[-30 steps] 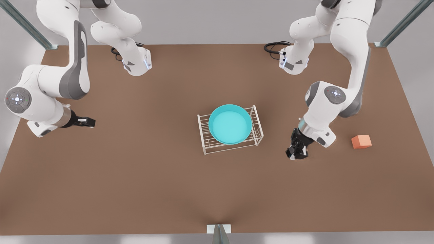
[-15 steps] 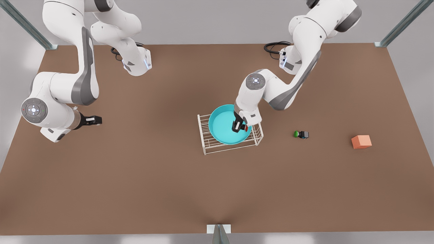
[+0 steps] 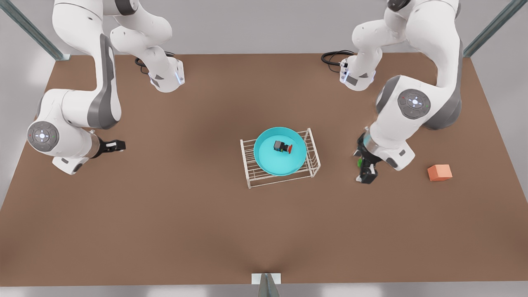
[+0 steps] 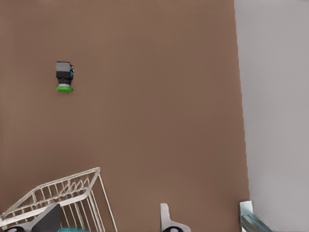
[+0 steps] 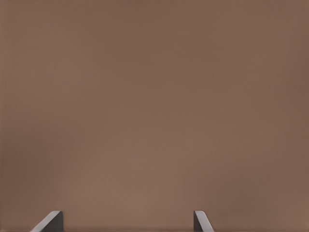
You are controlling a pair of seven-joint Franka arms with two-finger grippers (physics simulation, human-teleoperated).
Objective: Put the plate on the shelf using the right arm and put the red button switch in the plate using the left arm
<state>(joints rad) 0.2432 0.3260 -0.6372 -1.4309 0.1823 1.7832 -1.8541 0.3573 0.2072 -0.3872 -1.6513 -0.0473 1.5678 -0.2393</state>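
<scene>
Red button switch (image 3: 282,147) lies on its side in the turquoise plate (image 3: 268,159), atop the shelf (image 3: 247,165) — both placings look done. Left gripper (image 3: 366,170), fingers spread, empty, sits well off the shelf, high up to the side of the green-capped switch (image 4: 63,76); right gripper (image 3: 117,145) waits far opposite, fingers spread. Next: retreat only.

I see the shelf (image 3: 280,159) mid-desk (image 3: 165,214) with the plate (image 3: 268,163) on its top tier and the red button switch (image 3: 282,147) in the plate. Left gripper (image 3: 366,171) is at the front view's right of the shelf, partly hiding the other switch (image 4: 63,76); the cube (image 3: 439,172) lies further right. Right gripper (image 3: 119,145) is well off to the front view's left, above bare desk.
</scene>
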